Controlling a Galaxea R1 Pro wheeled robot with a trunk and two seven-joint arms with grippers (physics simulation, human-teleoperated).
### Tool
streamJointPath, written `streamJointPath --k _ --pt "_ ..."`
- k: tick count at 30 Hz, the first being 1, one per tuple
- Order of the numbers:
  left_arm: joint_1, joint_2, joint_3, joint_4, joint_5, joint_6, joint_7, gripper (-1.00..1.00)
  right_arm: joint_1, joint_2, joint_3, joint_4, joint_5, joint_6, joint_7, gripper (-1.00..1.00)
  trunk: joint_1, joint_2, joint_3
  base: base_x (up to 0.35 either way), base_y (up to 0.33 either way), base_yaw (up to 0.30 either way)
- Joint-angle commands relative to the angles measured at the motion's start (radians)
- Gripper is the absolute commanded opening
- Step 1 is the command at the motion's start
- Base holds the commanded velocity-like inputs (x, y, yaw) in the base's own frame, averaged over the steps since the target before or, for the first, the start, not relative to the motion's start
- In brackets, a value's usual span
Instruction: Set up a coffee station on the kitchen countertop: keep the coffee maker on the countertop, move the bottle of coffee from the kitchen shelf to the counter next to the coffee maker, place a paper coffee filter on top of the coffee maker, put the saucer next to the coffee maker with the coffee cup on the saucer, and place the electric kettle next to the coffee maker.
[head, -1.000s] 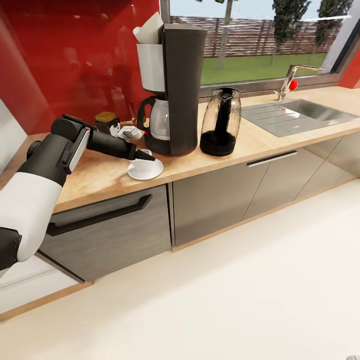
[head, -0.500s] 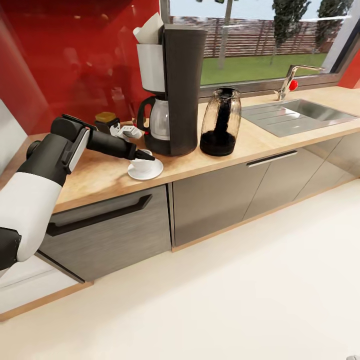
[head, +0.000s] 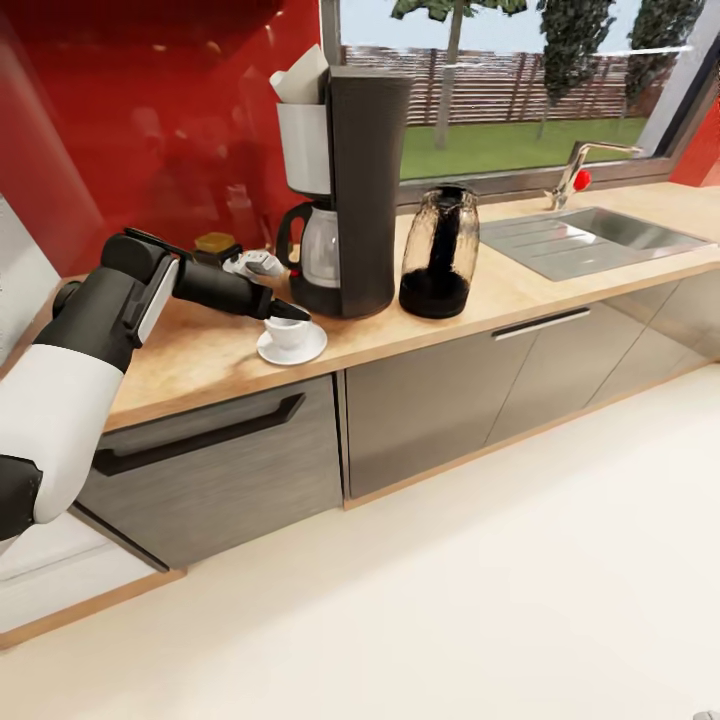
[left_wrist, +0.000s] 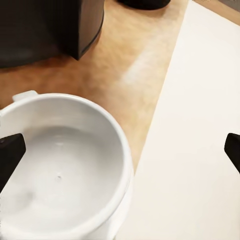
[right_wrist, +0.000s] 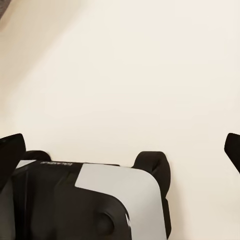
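The table (head: 200, 355) is a long light wood-grain top with a thin edge, running over grey cabinet fronts below a red back wall and a window. Directly on it stand the tall dark grey coffee maker (head: 360, 190), the smoky rounded electric kettle (head: 437, 250) just beside it toward the sink (head: 590, 232), and a white saucer (head: 292, 346) near the front edge, close in front of the coffee maker. Behind the saucer, near the wall, sits the bottle of coffee (head: 216, 245), partly hidden. The steel sink is set into the table's far end.
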Motion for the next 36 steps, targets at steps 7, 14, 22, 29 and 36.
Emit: streamJointPath --k 7,14,22,29,36 --pt "-0.001 0.001 0.000 0.001 -0.001 0.007 -0.004 1.00 -0.001 0.000 0.005 0.001 -0.009 0.003 0.003 1.00 0.000 0.000 0.010 0.000 0.000 0.000" --pt "-0.001 0.002 0.002 0.000 -0.001 0.007 -0.005 1.00 -0.001 0.000 0.005 0.001 -0.009 0.003 0.003 1.00 0.000 0.000 0.021 0.000 0.000 0.000" --pt "-0.001 0.002 0.005 0.001 -0.001 0.007 -0.032 1.00 -0.001 0.000 0.005 0.001 -0.009 0.003 0.003 1.00 0.000 0.000 0.033 0.000 0.000 0.000" --pt "-0.001 0.004 0.007 -0.004 -0.001 0.005 -0.170 1.00 -0.001 -0.001 0.005 0.001 -0.009 0.003 0.003 1.00 0.000 0.000 0.044 0.000 0.000 0.000" --pt "-0.001 0.004 0.010 -0.008 0.023 0.003 -0.335 1.00 -0.001 -0.001 0.005 0.001 -0.009 0.003 0.003 1.00 0.000 0.000 0.051 0.000 0.000 0.000"
